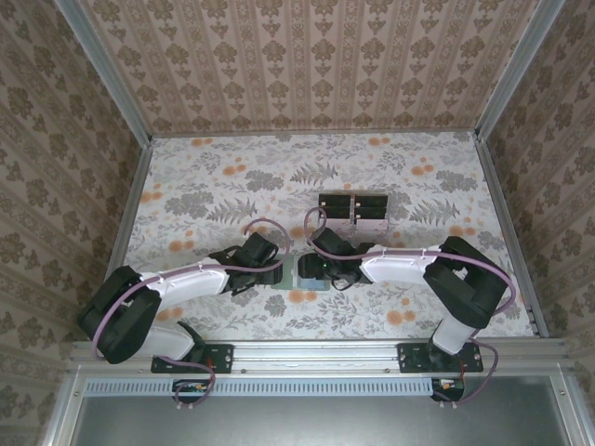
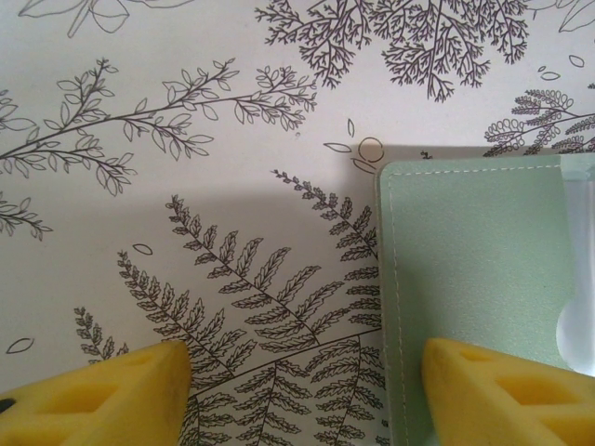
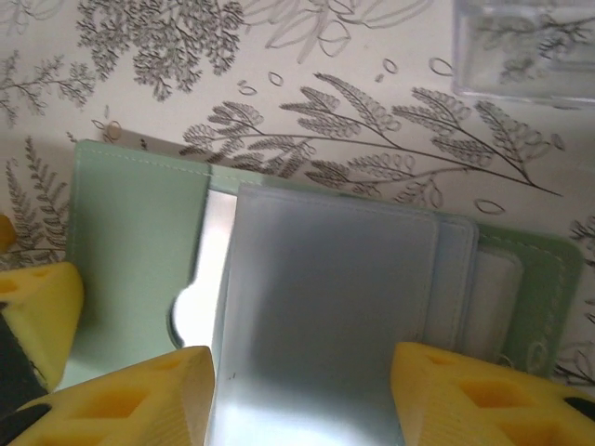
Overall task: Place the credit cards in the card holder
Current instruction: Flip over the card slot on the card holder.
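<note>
Nearest the bases, both arms reach in to meet over the card holder (image 3: 130, 232), which lies open and flat just on the near side of the table's (image 1: 214, 186) middle. The left gripper (image 2: 305, 372) comes at it from nine o'clock. Its jaws are apart, with nothing held between them, and one yellow finger (image 2: 502, 390) sits on the holder's left flap, apparently pinning it.

The right gripper (image 3: 302, 372) works from three o'clock, its jaws standing open over the holder's own clear plastic sleeves. There is no card between the pads (image 3: 139, 400), only the sleeves beneath them.

Farther off, at one o'clock from the holder, is the clear stand (image 1: 353, 209) with its black blocks.

The step in hand looks to be arranging the holder and its sleeves. The next move calls for holding the flap down, bringing a card to the holder, sliding it fully home, then parting the jaws and lifting clear.
</note>
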Available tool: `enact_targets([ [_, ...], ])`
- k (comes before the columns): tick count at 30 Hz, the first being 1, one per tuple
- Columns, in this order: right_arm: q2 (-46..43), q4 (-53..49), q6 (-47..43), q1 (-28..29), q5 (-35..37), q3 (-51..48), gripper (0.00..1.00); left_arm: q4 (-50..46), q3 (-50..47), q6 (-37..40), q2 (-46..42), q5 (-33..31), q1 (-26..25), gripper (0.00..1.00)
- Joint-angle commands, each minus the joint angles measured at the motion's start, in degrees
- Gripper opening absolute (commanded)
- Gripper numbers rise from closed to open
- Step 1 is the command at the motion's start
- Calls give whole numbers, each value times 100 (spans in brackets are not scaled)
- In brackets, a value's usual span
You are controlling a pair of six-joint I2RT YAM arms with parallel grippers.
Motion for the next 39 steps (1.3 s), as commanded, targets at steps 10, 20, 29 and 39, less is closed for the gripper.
enact_targets([
  [10, 181, 895, 577, -99, -910, -123, 56, 77, -74, -100, 15, 83, -43, 68],
  [20, 262, 1391, 882, -174, -1166, -202, 57, 113, -137, -122, -244, 91, -47, 69],
  [29, 415, 1580, 1022, -197, -1234, -161, 57, 8, -320, -122, -774, 35, -43, 69],
  [39, 549, 1740, 1224, -201, -1279, -78, 57, 454, -941, -148, -1584, 234, -71, 69],
])
